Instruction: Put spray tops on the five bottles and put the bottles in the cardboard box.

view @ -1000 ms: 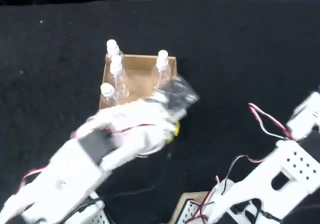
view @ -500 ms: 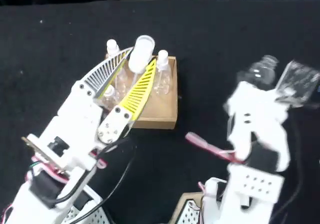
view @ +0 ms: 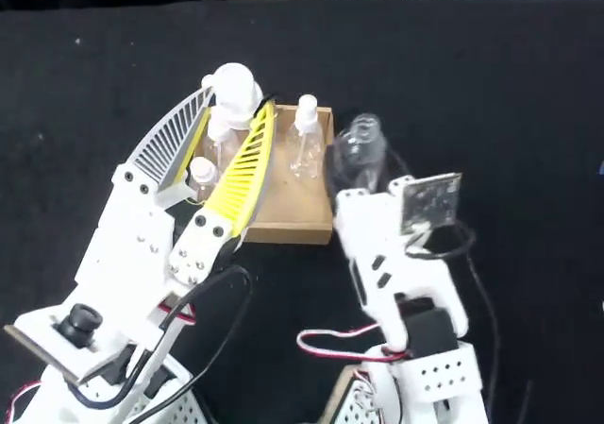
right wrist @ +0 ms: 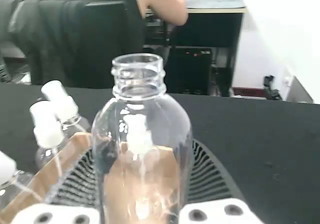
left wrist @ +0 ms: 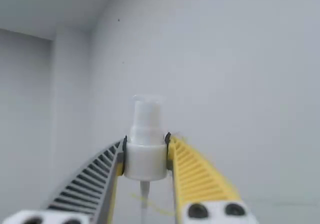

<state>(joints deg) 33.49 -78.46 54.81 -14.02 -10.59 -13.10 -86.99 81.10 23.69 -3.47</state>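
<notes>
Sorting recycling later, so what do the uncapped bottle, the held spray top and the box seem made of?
Bottle: probably clear glossy plastic, though glass is possible; you see straight through it.
Spray top: opaque white plastic, smooth, moulded.
Box: matte brown cardboard, by its colour and thin walls.

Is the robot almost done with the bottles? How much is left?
Nearly. Done: capped bottles stand in the cardboard box. I count four, and more may be hidden. In hand: the left gripper is shut on a spray top above the box, and the right gripper holds an open bottle beside the box. Left: put that top on, then set the bottle in the box.
</notes>
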